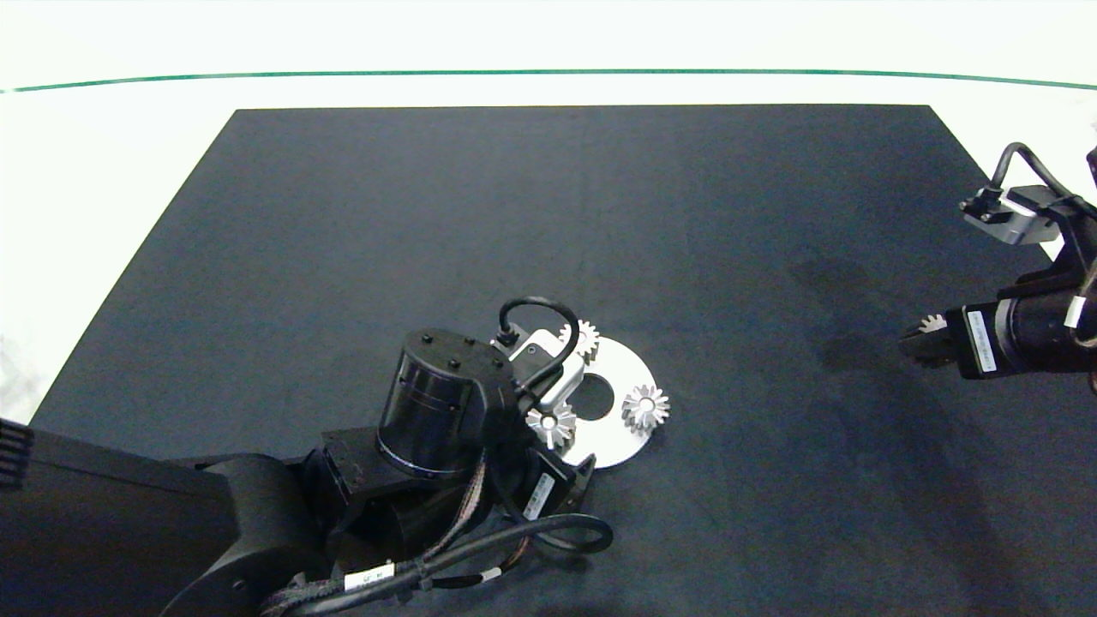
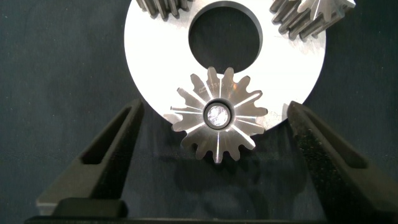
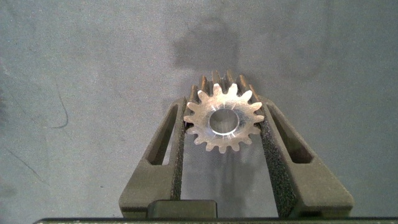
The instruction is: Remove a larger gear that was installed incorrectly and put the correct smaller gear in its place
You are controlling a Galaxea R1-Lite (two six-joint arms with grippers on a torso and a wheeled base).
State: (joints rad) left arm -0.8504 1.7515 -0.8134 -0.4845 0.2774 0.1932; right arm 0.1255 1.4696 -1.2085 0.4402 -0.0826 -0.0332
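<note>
The larger gear (image 2: 217, 114), its long pointed teeth fanned out in a starburst, sat on the left edge of a round silver plate (image 2: 149, 68), left of and slightly below the plate's centre hole, low in the middle of the head view (image 1: 551, 423). The left gripper (image 2: 214, 155) hovered over it with its two grey fingers (image 2: 112, 149) spread wide, one on either side of the gear and touching neither tooth nor plate. Two more gears stood on the same plate (image 1: 613, 441): one at its upper left rim (image 1: 585, 336), partly hidden behind the left arm's wrist, and one on its right side (image 1: 644, 408). The plate lay on a dark mat (image 1: 548, 240) that covered most of a white table (image 1: 103, 154).

Well apart, at the right edge of the head view, the right gripper (image 3: 224, 134) hung above the bare mat with its fingers (image 3: 174, 143) clenched on the smaller gear (image 3: 223, 119), a short-toothed wheel with a round centre hole, pinched by its flanks and held clear of the mat (image 1: 932, 326).
</note>
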